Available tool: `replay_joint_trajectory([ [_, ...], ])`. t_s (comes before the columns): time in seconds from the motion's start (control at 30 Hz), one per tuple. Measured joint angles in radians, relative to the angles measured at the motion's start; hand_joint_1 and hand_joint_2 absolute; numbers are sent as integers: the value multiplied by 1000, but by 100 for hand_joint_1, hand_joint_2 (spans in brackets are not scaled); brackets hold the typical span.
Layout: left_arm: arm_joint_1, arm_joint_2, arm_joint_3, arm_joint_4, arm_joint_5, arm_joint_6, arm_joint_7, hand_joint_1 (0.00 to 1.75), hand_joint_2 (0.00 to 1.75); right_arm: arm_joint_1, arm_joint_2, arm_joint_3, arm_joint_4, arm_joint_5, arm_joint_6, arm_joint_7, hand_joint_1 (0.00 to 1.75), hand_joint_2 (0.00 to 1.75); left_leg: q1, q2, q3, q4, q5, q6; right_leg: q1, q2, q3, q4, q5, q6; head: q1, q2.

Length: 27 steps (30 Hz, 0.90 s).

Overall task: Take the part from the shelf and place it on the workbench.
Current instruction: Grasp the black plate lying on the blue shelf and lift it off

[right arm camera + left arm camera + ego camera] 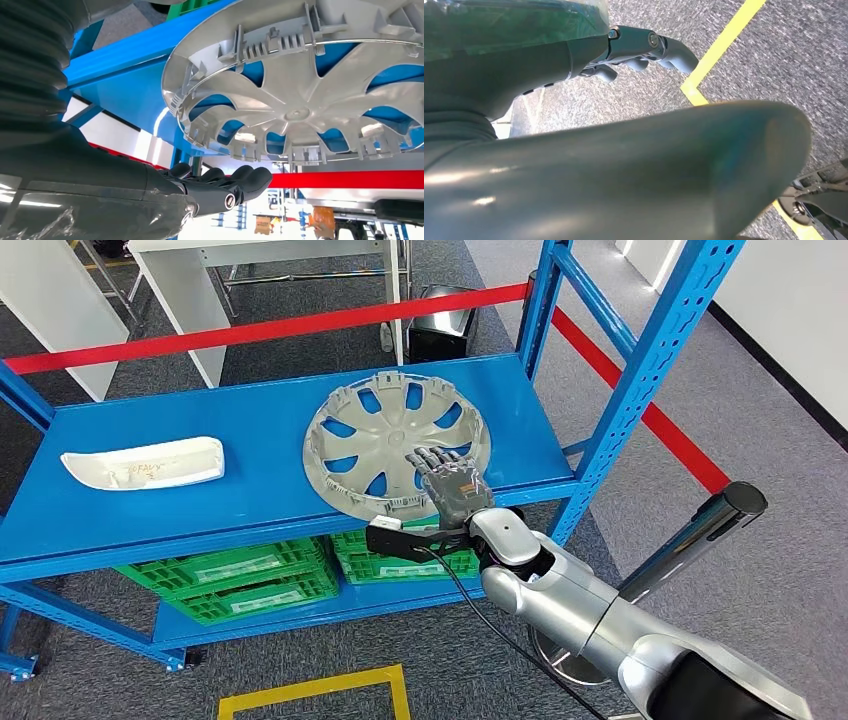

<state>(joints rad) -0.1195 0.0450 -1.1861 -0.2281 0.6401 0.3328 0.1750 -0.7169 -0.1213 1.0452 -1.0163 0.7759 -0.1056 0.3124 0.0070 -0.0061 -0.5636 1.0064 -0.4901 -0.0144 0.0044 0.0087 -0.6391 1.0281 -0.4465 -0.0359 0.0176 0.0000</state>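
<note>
Your right hand (452,485) hovers with fingers spread over the wheel cover (380,435), not yet gripped; it lies on the shelf (250,490).

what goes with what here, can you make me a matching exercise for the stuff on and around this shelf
Things:
1. wheel cover
2. white part
3. green crates
4. right hand

Places:
a. lower shelf level
b. left side of the top shelf board
c. over the wheel cover's near edge
d. right side of the top shelf board

Pairs: 1-d, 2-b, 3-a, 4-c
</note>
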Motion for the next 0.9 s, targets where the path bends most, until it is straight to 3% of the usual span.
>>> replay_joint_trajectory([
  [0.13,0,0,0,0,-1,0,1,0,0,0,0,0,0,0,-6,5,0,0,0,0,0,0,0,0,0,0,0,0,0,0,0,0],
  [0.33,-1,0,0,0,-5,2,-3,0,0,-2,-3,-1,1,1,3,43,0,0,0,0,0,0,0,0,0,0,0,0,0,0,0,0],
  [0.9,-1,-2,0,0,1,-2,10,0,0,-3,-3,-1,1,5,10,52,0,0,0,0,0,0,0,0,0,0,1,0,0,0,0,0],
])
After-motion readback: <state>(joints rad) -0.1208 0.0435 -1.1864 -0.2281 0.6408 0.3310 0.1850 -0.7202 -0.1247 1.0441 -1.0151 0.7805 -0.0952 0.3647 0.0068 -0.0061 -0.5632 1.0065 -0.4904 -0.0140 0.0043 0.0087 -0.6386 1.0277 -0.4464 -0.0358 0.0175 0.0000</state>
